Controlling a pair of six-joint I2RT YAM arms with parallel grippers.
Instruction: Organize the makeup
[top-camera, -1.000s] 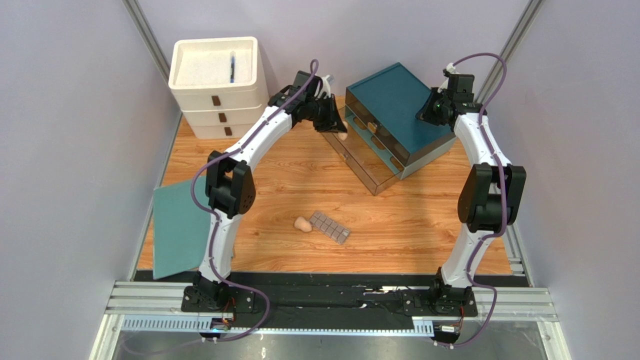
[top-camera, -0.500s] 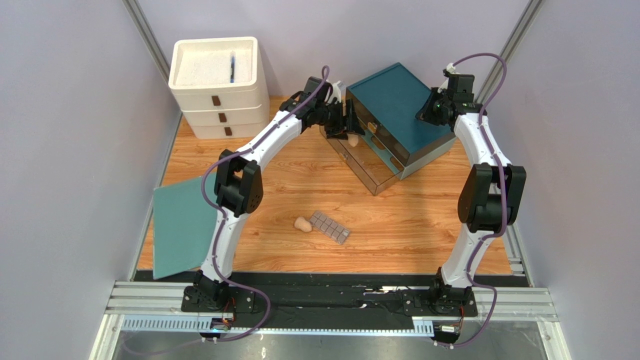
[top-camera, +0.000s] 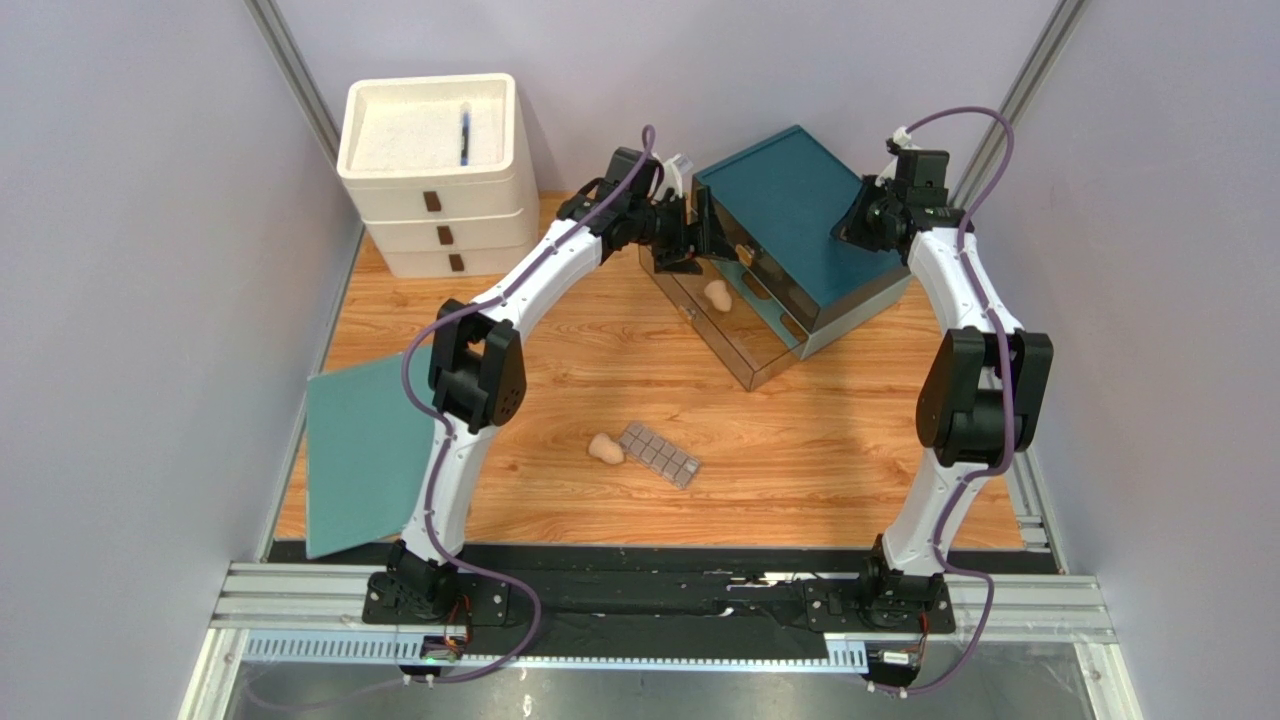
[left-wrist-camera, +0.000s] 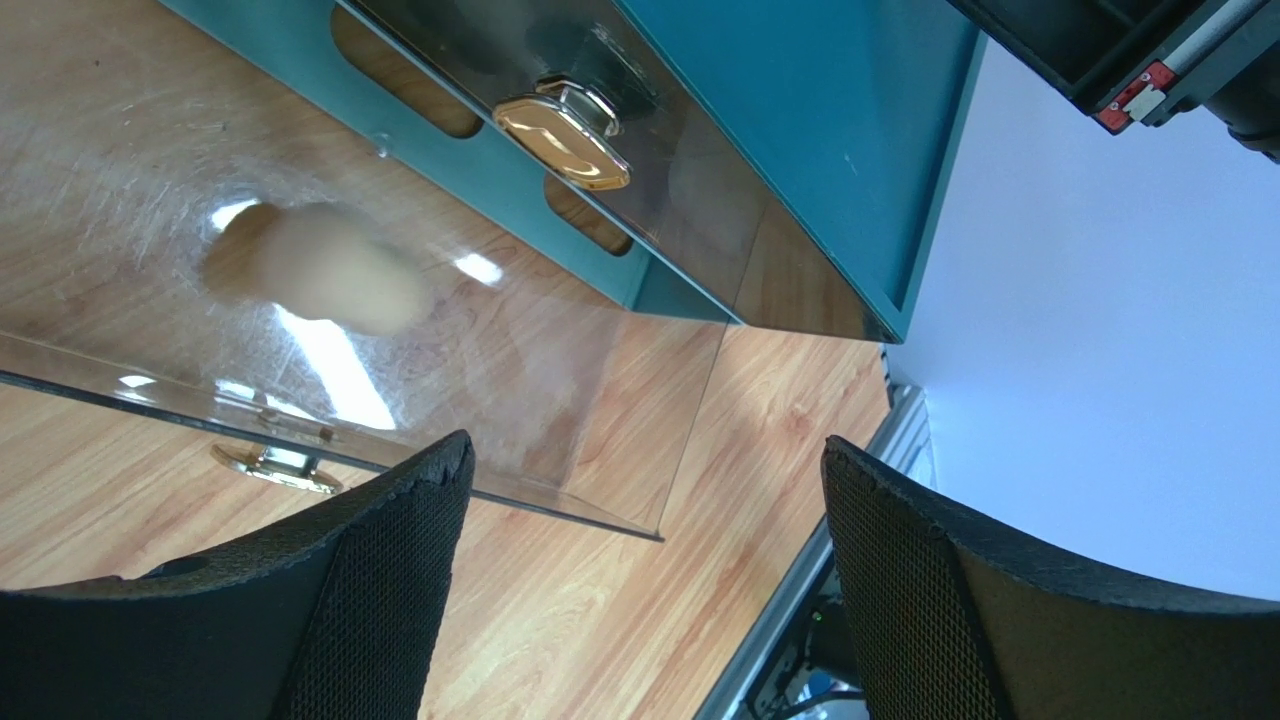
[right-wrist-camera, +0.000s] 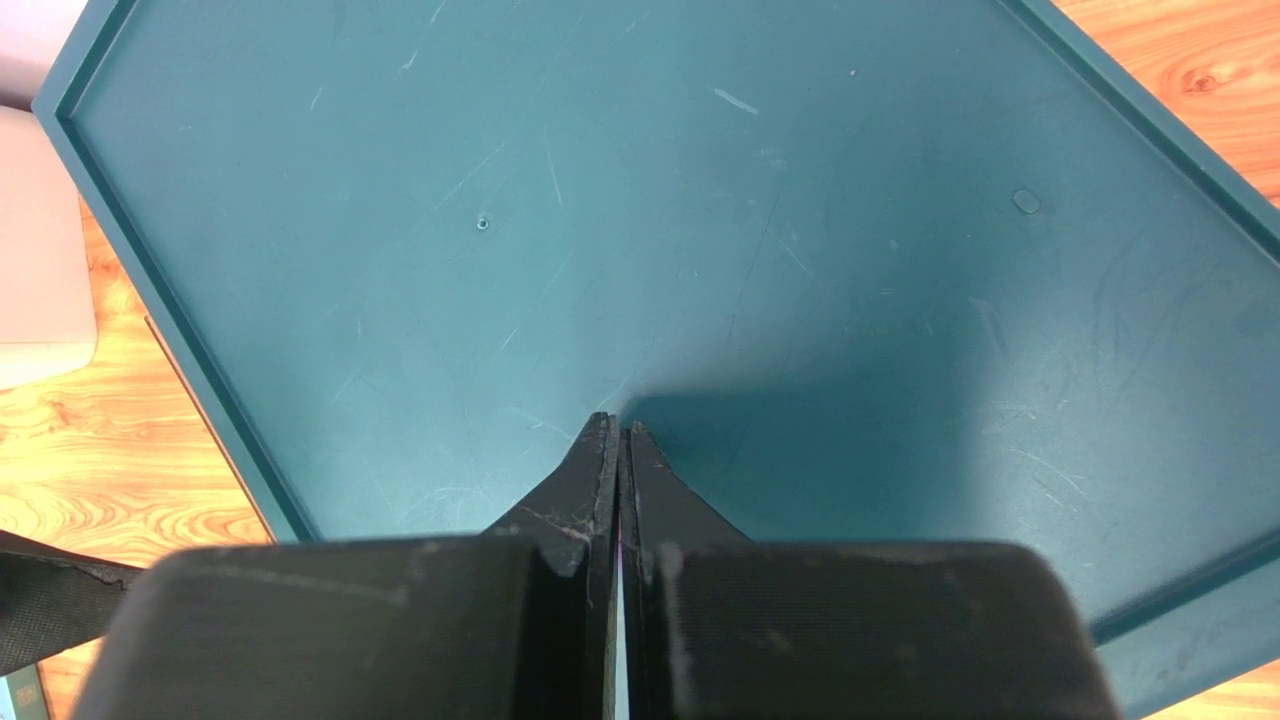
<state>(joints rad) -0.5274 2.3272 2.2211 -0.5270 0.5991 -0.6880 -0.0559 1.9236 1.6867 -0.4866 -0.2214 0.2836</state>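
So beige egg-shaped sponge (top-camera: 718, 296) sat in clear drawer (top-camera: 751, 354); twin sponge (top-camera: 604, 447), grey-brown gridded palette (top-camera: 661, 455) unsorted; left claw (left-wrist-camera: 639, 510) spread empty, right claw (right-wrist-camera: 619, 438) pinched closed.

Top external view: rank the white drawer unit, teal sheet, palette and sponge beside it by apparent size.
Largest first:
white drawer unit
teal sheet
palette
sponge
The sheet is partly hidden by the left arm.

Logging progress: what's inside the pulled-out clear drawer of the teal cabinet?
One beige egg-shaped sponge lies in the clear drawer; nothing else shows there. The drawer's rear, under the teal cabinet, is covered.
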